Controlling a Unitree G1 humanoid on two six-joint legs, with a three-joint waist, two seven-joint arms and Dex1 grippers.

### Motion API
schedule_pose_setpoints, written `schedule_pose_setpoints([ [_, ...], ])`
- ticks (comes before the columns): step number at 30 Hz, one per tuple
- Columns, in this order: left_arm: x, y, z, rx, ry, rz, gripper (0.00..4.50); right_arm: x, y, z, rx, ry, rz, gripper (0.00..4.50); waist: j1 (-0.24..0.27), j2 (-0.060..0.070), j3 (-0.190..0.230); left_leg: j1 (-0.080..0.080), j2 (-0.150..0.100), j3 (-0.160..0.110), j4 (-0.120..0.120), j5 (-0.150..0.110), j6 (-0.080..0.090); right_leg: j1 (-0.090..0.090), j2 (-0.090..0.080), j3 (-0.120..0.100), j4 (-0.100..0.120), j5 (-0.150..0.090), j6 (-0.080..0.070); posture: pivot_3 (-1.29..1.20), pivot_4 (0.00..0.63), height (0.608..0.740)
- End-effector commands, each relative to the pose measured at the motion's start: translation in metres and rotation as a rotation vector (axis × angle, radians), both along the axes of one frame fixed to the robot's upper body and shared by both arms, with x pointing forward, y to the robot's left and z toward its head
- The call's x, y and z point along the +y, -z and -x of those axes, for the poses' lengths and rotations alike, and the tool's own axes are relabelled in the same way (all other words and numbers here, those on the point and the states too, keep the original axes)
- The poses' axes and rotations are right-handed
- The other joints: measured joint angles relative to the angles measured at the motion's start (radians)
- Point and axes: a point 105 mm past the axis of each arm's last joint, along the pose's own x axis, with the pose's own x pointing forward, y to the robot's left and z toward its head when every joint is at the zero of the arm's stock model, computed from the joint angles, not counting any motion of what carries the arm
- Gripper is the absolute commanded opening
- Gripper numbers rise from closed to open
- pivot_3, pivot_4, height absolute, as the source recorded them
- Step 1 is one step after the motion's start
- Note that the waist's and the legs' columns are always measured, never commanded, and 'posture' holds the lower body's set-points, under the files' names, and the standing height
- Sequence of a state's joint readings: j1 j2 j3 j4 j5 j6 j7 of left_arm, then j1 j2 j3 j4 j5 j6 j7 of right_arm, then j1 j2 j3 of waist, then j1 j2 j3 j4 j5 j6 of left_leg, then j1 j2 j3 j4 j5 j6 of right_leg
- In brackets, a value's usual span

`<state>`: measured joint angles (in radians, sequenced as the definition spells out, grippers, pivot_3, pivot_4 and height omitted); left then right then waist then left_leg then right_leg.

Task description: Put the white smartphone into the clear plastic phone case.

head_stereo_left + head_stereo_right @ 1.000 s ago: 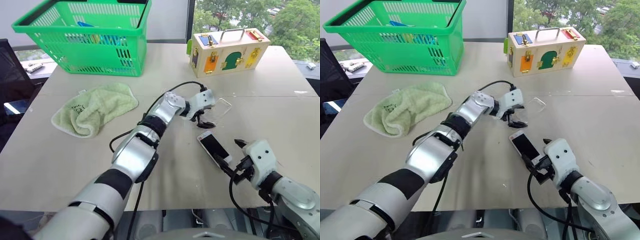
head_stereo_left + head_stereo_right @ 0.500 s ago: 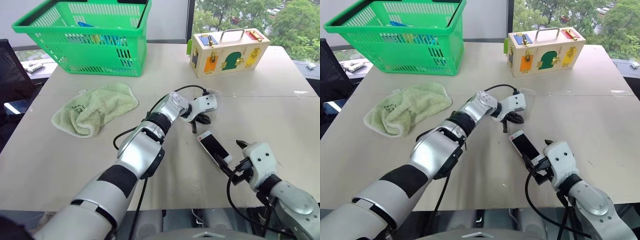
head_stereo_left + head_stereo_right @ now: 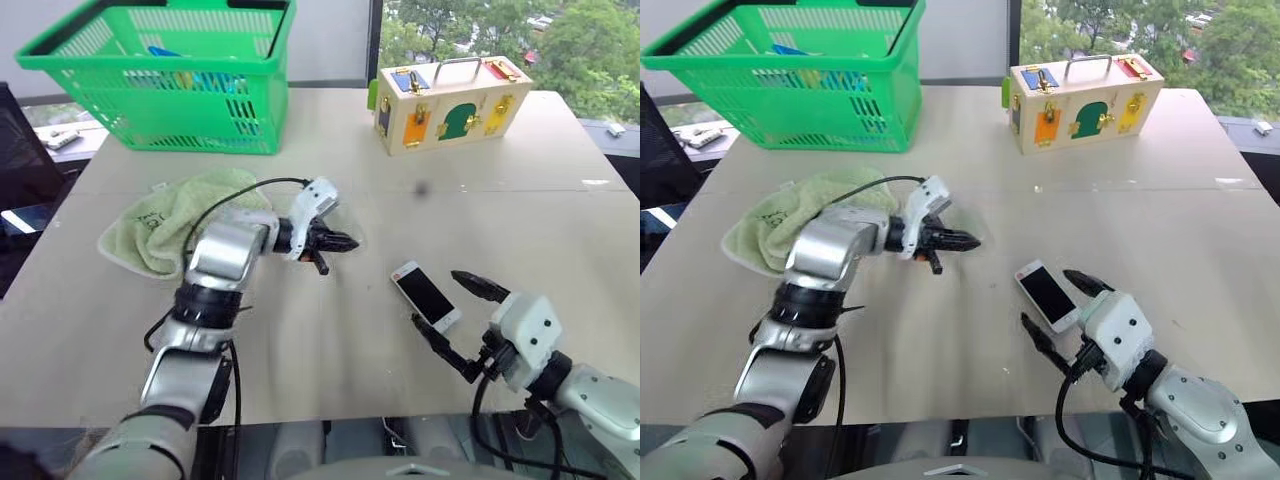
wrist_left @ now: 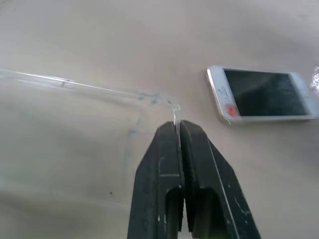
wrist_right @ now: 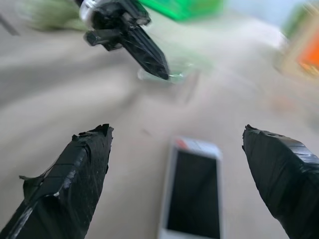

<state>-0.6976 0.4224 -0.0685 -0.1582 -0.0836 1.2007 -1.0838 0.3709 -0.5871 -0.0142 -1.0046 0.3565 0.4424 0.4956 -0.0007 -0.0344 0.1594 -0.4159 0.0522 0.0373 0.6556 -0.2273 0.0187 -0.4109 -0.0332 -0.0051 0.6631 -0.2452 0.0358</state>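
The white smartphone [image 3: 426, 296] lies screen up on the table, right of centre. My right gripper [image 3: 435, 297] hovers just above its near end, open, with one black finger on each side of it in the right wrist view [image 5: 177, 129]. My left gripper [image 3: 348, 242] is held left of the phone, pointing toward it. It is shut on the rim of the clear plastic phone case [image 4: 144, 97]. In the left wrist view the case shows as a thin glossy outline running away from the fingertips [image 4: 167, 134]. The case is barely visible in the head views.
A green basket [image 3: 160, 70] stands at the back left, and a pale green towel [image 3: 150, 225] lies in front of it under my left forearm. A wooden latch box [image 3: 455, 100] sits at the back right. The table's front edge runs close below my right arm.
My left gripper shut on the case beyond the phone, then swung left and back with it while rolling its wrist. The right gripper lifted slightly and stayed open.
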Motion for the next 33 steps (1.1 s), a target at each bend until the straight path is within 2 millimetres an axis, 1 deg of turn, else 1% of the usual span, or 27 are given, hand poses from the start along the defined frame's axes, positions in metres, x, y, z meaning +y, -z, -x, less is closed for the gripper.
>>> schedule_pose_setpoints([
  [1, 0.007, 0.004, 0.006, -0.001, -0.163, -0.03, 0.09, 0.001, -0.015, 0.008, -0.045, -0.125, 0.006, 4.5, 0.008, 0.001, 0.0, 0.001, -0.003, -0.001, 0.001, 0.0, 0.0, 0.002, 0.0, 0.0, 0.0, 0.0, 0.0, 0.0, 0.15, 0.74],
  [2, 0.008, 0.012, 0.004, -0.003, -0.22, -0.048, 0.09, -0.002, -0.015, 0.007, -0.041, -0.142, 0.023, 4.5, 0.009, 0.002, -0.002, 0.002, -0.003, -0.002, 0.002, 0.0, 0.0, 0.002, 0.0, 0.001, 0.0, 0.0, 0.0, 0.0, 0.15, 0.74],
  [4, 0.003, 0.022, 0.002, 0.022, -0.274, -0.04, 0.09, -0.007, -0.016, 0.005, -0.041, -0.152, 0.044, 4.5, 0.011, 0.002, -0.001, 0.003, -0.005, -0.002, 0.002, 0.0, 0.0, 0.003, -0.001, 0.003, 0.0, 0.0, 0.0, 0.0, 0.15, 0.74],
  [5, 0.0, 0.026, 0.001, 0.032, -0.294, -0.032, 0.31, -0.009, -0.016, 0.005, -0.042, -0.153, 0.053, 4.5, 0.013, 0.001, -0.001, 0.002, -0.005, -0.003, 0.003, 0.0, 0.0, 0.003, -0.001, 0.003, 0.0, 0.0, 0.0, 0.0, 0.15, 0.74],
  [7, -0.008, 0.034, 0.002, 0.066, -0.307, -0.012, 0.91, -0.01, -0.018, 0.006, -0.039, -0.164, 0.061, 4.5, 0.018, 0.001, -0.001, 0.0, -0.005, -0.004, 0.004, 0.0, 0.0, 0.003, -0.001, 0.001, 0.0, 0.0, 0.0, 0.0, 0.15, 0.74],
  [8, -0.01, 0.036, 0.002, 0.07, -0.308, -0.01, 1.36, -0.011, -0.019, 0.007, -0.039, -0.167, 0.062, 4.5, 0.017, 0.001, -0.001, 0.0, -0.005, -0.005, 0.004, 0.0, 0.0, 0.003, -0.001, 0.0, 0.0, 0.001, -0.001, 0.0, 0.15, 0.74],
  [9, -0.011, 0.036, 0.002, 0.064, -0.302, -0.009, 1.99, -0.011, -0.021, 0.008, -0.041, -0.17, 0.05, 4.5, 0.016, 0.001, -0.001, 0.0, -0.005, -0.006, 0.004, 0.0, 0.0, 0.003, 0.0, -0.001, 0.0, 0.001, -0.001, 0.0, 0.15, 0.74],
  [10, -0.011, 0.032, 0.003, 0.047, -0.287, -0.003, 2.17, -0.012, -0.022, 0.008, -0.044, -0.166, 0.051, 4.5, 0.014, 0.001, -0.001, 0.0, -0.005, -0.006, 0.004, 0.0, 0.0, 0.003, 0.0, 0.0, 0.0, 0.001, -0.002, 0.0, 0.15, 0.74],
  [12, -0.005, 0.022, 0.005, 0.005, -0.227, 0.019, 3.17, -0.016, -0.024, 0.01, -0.039, -0.155, 0.046, 4.5, 0.011, 0.001, -0.001, 0.0, -0.005, -0.007, 0.004, 0.0, 0.0, 0.003, 0.0, 0.0, 0.001, 0.002, -0.003, 0.0, 0.15, 0.74],
  [13, -0.003, 0.018, 0.007, -0.014, -0.193, 0.029, 3.46, -0.018, -0.024, 0.01, -0.034, -0.149, 0.047, 4.5, 0.009, 0.001, -0.001, 0.0, -0.005, -0.007, 0.004, 0.0, 0.0, 0.003, 0.0, 0.0, 0.001, 0.002, -0.003, 0.0, 0.15, 0.74],
  [14, 0.004, 0.01, 0.01, -0.044, -0.108, 0.039, 3.82, -0.023, -0.023, 0.01, -0.024, -0.138, 0.048, 4.5, 0.009, 0.002, -0.001, 0.001, -0.004, -0.007, 0.004, 0.0, 0.0, 0.003, 0.0, 0.0, 0.001, 0.002, -0.003, 0.0, 0.15, 0.74],
  [17, 0.029, -0.008, 0.016, -0.14, 0.134, -0.009, 3.82, -0.042, -0.021, 0.007, 0.028, -0.123, 0.042, 4.5, 0.008, 0.002, -0.001, 0.001, -0.004, -0.006, 0.003, 0.0, 0.0, 0.003, 0.0, 0.0, 0.001, 0.002, -0.005, 0.0, 0.15, 0.74],
  [19, 0.044, -0.011, 0.017, -0.162, 0.27, -0.051, 3.82, -0.053, -0.021, 0.005, 0.067, -0.14, 0.041, 4.5, 0.012, 0.002, -0.001, 0.001, -0.004, -0.005, 0.003, 0.0, 0.0, 0.003, 0.0, 0.001, 0.0, 0.0, -0.008, 0.0, 0.15, 0.74],
  [21, 0.06, -0.006, 0.005, -0.19, 0.352, -0.129, 3.82, -0.063, -0.026, -0.001, 0.07, -0.176, 0.049, 4.5, 0.018, 0.003, -0.001, 0.002, -0.005, -0.003, 0.003, 0.0, 0.0, 0.003, -0.001, 0.001, 0.0, 0.0, -0.008, 0.0, 0.15, 0.74],
  [23, 0.069, 0.004, -0.011, -0.226, 0.415, -0.21, 3.82, -0.07, -0.03, -0.008, 0.067, -0.221, 0.065, 4.5, 0.025, 0.003, 0.0, 0.001, -0.007, 0.0, 0.006, 0.0, 0.001, 0.004, -0.002, 0.001, -0.001, 0.0, -0.008, 0.0, 0.15, 0.74],
  [27, 0.07, 0.02, -0.029, -0.282, 0.516, -0.326, 3.82, -0.072, -0.037, -0.013, 0.064, -0.291, 0.073, 4.5, 0.029, 0.003, 0.0, -0.003, -0.007, 0.0, 0.009, -0.001, 0.002, 0.004, -0.002, 0.001, -0.001, 0.0, -0.008, 0.0, 0.15, 0.74],
  [29, 0.065, 0.028, -0.037, -0.284, 0.55, -0.356, 3.82, -0.072, -0.041, -0.016, 0.064, -0.327, 0.084, 4.5, 0.028, 0.003, 0.0, -0.005, -0.007, 0.001, 0.01, -0.002, 0.004, 0.002, -0.002, 0.002, -0.001, 0.0, -0.008, 0.0, 0.15, 0.74],
  [31, 0.058, 0.036, -0.043, -0.294, 0.577, -0.383, 3.82, -0.072, -0.045, -0.02, 0.059, -0.347, 0.091, 4.5, 0.026, 0.003, 0.0, -0.01, -0.007, 0.0, 0.012, -0.002, 0.005, -0.001, -0.001, 0.001, -0.001, 0.002, -0.004, 0.0, 0.15, 0.74],
  [33, 0.054, 0.042, -0.047, -0.305, 0.59, -0.415, 3.82, -0.072, -0.047, -0.023, 0.051, -0.353, 0.098, 4.5, 0.024, 0.003, 0.0, -0.014, -0.007, -0.002, 0.014, -0.003, 0.005, -0.003, -0.001, 0.0, -0.002, 0.002, -0.002, 0.0, 0.15, 0.74],
])
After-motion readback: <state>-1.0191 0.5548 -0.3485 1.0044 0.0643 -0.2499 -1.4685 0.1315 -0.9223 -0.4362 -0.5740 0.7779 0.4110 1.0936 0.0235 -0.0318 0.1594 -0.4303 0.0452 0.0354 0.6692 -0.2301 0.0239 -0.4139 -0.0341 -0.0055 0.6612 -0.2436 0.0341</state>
